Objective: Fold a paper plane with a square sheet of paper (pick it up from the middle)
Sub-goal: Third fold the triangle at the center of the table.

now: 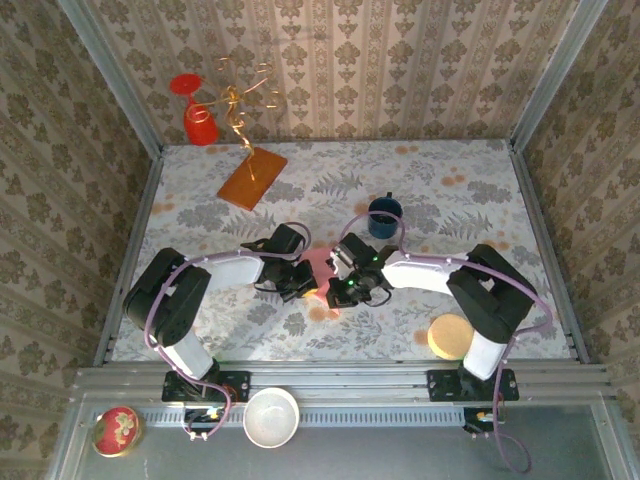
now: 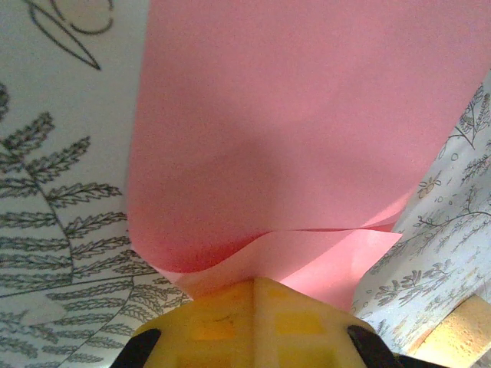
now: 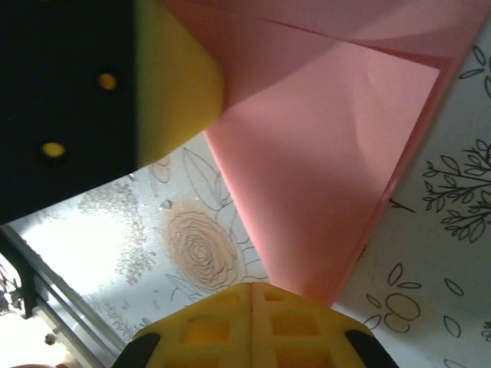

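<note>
Left end effector [image 2: 253,282], seemingly, on paper [image 2: 291,130]

Crowded centre, open outward
Left gripper [image 1: 304,288] and right gripper [image 1: 340,288] nearly meet at the sheet of paper [image 1: 320,262]; blue cup [image 1: 385,215] stands near, beyond the right one.

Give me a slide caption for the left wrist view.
Closed left fingers pinch the pink sheet of paper over the fern-print table.

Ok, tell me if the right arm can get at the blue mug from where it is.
Probably yes. The blue mug stands just beyond the right gripper, with only bare table between. The jaws are shut on the sheet of paper, so they must open first.
</note>
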Robot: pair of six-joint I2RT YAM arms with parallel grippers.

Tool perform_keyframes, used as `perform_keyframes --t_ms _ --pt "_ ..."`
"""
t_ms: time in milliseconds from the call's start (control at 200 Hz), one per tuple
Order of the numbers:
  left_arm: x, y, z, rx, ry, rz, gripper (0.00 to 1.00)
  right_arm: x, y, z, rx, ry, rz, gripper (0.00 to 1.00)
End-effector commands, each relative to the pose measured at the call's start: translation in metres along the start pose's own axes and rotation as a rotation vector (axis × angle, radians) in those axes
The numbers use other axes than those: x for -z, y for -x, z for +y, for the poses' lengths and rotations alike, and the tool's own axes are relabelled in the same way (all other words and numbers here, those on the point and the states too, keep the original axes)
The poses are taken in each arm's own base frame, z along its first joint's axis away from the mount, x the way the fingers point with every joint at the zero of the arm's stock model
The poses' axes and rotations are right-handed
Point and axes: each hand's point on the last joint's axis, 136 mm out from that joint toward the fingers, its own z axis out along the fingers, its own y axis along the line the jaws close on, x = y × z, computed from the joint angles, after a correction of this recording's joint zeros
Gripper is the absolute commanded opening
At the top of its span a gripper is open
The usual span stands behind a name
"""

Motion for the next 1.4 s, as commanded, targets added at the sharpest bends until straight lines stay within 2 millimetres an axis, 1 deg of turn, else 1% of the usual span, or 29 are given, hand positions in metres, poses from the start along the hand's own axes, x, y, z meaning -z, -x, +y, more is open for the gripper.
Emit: perform_keyframes --t_ms 0,110,305,395,485,665,765,1055,1270,1395 --pt "-0.009 0.003 0.029 0.025 0.093 -0.007 0.01 -0.005 0.002 -0.010 -0.028 -0.052 0.008 0.00" --pt "0.001 0.010 0.012 -0.023 0.032 -0.039 0.01 -0.010 -0.005 -0.025 -0.053 -0.114 0.033 0.00" --pt "0.030 0.020 -0.022 -0.180 -0.091 -0.142 0.02 -0.017 -0.016 -0.037 -0.087 -0.150 0.080 0.00" --pt "0.040 0.017 -0.034 -0.260 -0.136 -0.185 0.04 -0.017 -0.019 -0.039 -0.099 -0.155 0.091 0.00" --pt "0.040 0.008 -0.040 -0.315 -0.160 -0.181 0.05 -0.017 -0.021 -0.040 -0.108 -0.155 0.096 0.00" --pt "0.020 -0.011 -0.040 -0.330 -0.177 -0.133 0.05 -0.018 -0.023 -0.040 -0.119 -0.155 0.107 0.00" --pt "0.011 -0.017 -0.039 -0.333 -0.176 -0.113 0.04 -0.018 -0.024 -0.041 -0.123 -0.156 0.109 0.00" --pt "-0.004 -0.022 -0.029 -0.308 -0.152 -0.069 0.04 -0.018 -0.026 -0.042 -0.129 -0.155 0.111 0.00" --pt "-0.009 -0.021 -0.018 -0.298 -0.116 -0.063 0.04 -0.020 -0.029 -0.044 -0.138 -0.163 0.122 0.00" --pt "-0.010 -0.017 -0.011 -0.288 -0.105 -0.070 0.03 -0.020 -0.033 -0.047 -0.144 -0.172 0.132 0.00"
